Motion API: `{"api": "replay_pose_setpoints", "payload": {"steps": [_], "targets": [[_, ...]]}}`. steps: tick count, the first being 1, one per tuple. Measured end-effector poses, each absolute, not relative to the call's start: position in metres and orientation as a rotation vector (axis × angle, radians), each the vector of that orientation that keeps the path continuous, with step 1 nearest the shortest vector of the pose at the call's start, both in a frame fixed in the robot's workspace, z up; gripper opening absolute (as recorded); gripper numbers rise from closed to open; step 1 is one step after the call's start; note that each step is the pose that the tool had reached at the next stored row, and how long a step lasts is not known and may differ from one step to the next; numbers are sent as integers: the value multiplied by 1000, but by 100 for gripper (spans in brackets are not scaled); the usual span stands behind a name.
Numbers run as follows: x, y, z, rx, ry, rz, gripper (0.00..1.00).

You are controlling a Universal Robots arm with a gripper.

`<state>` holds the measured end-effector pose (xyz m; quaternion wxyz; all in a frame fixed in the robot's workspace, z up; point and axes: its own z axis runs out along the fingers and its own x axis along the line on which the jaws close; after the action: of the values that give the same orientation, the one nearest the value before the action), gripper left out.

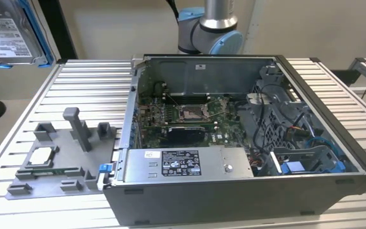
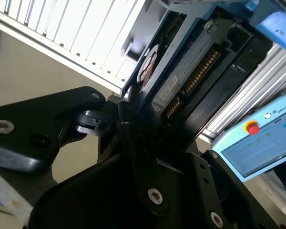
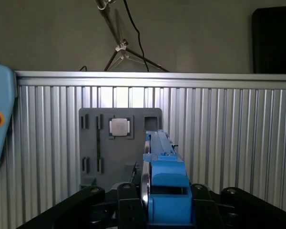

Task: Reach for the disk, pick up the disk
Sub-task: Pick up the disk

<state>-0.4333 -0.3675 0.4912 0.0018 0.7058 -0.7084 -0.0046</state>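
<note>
Exterior view: disk (image 1: 11, 36) partly off-frame

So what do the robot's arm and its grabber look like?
The arm is a round silvery-grey tube with a chunky grey joint wearing a light blue cap, and a black cable runs beside it. The gripper is all black, made of flat, rounded link pieces joined by shiny silver screws.

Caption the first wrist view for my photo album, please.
Black fingers grip the blue-railed disk edge-on, with a grey tray holding a white chip on the slatted table behind.
</note>
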Motion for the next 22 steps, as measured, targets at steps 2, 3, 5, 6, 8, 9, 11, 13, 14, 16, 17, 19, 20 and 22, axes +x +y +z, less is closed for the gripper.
{"api": "replay_pose_setpoints", "payload": {"steps": [2,3,5,6,8,9,11,13,14,16,17,19,20,22], "targets": [[-433,-368,491,2215,-2223,-14,0],[-433,-368,491,2215,-2223,-14,0],[-433,-368,491,2215,-2223,-14,0],[-433,-368,491,2215,-2223,-14,0],[-433,-368,491,2215,-2223,-14,0],[-433,-368,491,2215,-2223,-14,0],[-433,-367,492,2215,-2223,-14,0],[-433,-368,492,2215,-2223,-14,0],[-433,-368,491,2215,-2223,-14,0],[-432,-368,491,2215,-2223,-14,0],[-432,-368,491,2215,-2223,-14,0],[-430,-368,492,2215,-2223,-14,0],[-429,-368,491,2215,-2223,-14,0],[-425,-368,491,2215,-2223,-14,0]]}}
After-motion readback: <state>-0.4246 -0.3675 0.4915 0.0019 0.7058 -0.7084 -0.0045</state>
